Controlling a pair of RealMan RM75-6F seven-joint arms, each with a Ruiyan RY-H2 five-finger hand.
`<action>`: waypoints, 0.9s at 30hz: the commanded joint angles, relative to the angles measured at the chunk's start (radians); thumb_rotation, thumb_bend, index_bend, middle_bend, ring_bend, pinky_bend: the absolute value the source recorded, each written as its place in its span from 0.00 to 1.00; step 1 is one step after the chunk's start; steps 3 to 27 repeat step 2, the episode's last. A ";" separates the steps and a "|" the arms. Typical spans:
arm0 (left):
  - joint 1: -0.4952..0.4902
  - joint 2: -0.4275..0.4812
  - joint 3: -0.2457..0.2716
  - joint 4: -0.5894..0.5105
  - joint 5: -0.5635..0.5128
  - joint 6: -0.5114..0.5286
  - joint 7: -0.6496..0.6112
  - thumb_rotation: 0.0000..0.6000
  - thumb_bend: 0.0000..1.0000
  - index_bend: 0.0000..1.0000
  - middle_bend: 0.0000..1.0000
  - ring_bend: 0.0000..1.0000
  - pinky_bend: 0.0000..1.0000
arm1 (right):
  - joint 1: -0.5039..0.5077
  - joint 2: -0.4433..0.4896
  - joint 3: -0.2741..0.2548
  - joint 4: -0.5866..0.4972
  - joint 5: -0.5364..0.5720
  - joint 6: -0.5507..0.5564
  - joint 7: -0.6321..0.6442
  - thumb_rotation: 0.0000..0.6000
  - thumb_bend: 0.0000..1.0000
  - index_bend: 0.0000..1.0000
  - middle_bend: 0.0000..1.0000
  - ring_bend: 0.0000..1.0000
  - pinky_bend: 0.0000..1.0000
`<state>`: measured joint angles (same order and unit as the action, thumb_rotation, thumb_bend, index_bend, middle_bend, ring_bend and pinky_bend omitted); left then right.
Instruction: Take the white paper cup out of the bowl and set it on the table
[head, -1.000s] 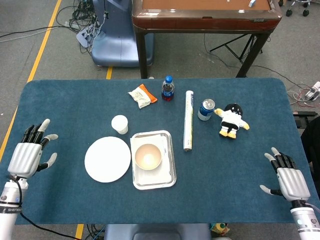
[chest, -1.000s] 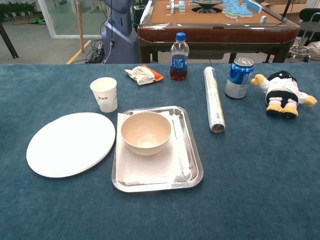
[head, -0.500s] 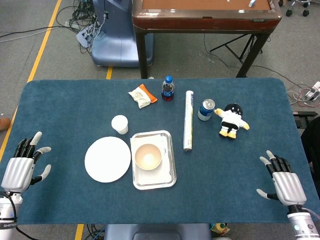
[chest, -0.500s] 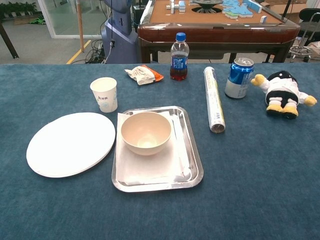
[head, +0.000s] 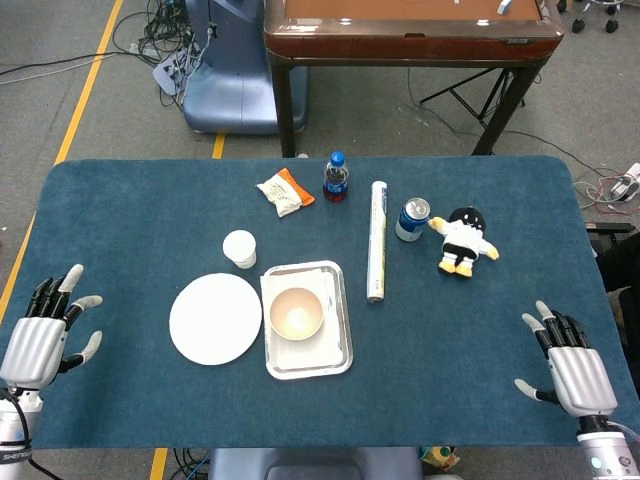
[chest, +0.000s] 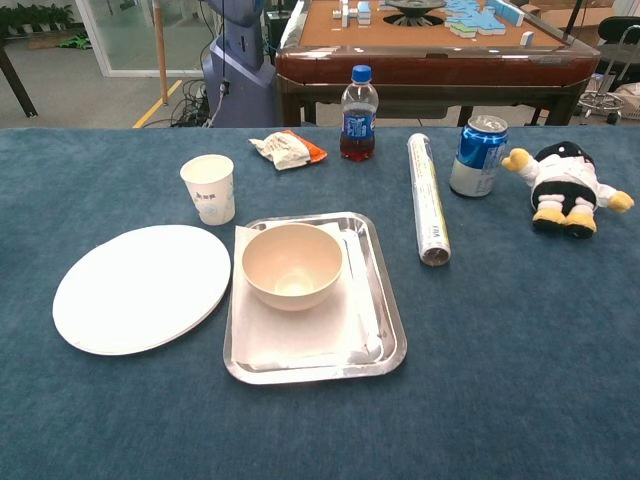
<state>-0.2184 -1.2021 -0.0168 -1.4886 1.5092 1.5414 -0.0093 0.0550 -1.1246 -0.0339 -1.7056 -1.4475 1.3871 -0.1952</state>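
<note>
The white paper cup (head: 240, 248) (chest: 209, 188) stands upright on the blue table cloth, behind the white plate and left of the tray. The beige bowl (head: 296, 313) (chest: 292, 265) sits on a metal tray (head: 340, 350) (chest: 385, 330) and holds nothing. My left hand (head: 42, 330) hovers at the table's near left edge, fingers spread, holding nothing. My right hand (head: 565, 363) is at the near right edge, fingers apart and empty too. Neither hand shows in the chest view.
A white plate (head: 214, 318) (chest: 140, 287) lies left of the tray. Behind are a snack packet (head: 284, 191), a dark drink bottle (head: 335, 178), a foil roll (head: 376, 253), a blue can (head: 412, 219) and a penguin plush (head: 461, 240). A brown table (head: 410, 25) stands beyond.
Both hands have drawn back toward the near table edge, the left one more than the right. The cup, bowl and other objects have not moved.
</note>
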 joint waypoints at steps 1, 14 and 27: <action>0.002 0.005 -0.003 0.000 0.001 -0.006 -0.010 1.00 0.32 0.31 0.01 0.00 0.00 | -0.001 -0.003 0.002 0.000 0.004 -0.001 -0.006 1.00 0.20 0.00 0.00 0.00 0.00; 0.002 0.006 -0.005 0.003 0.003 -0.007 -0.018 1.00 0.32 0.31 0.01 0.00 0.00 | -0.001 -0.004 0.003 -0.001 0.005 -0.002 -0.007 1.00 0.20 0.00 0.00 0.00 0.00; 0.002 0.006 -0.005 0.003 0.003 -0.007 -0.018 1.00 0.32 0.31 0.01 0.00 0.00 | -0.001 -0.004 0.003 -0.001 0.005 -0.002 -0.007 1.00 0.20 0.00 0.00 0.00 0.00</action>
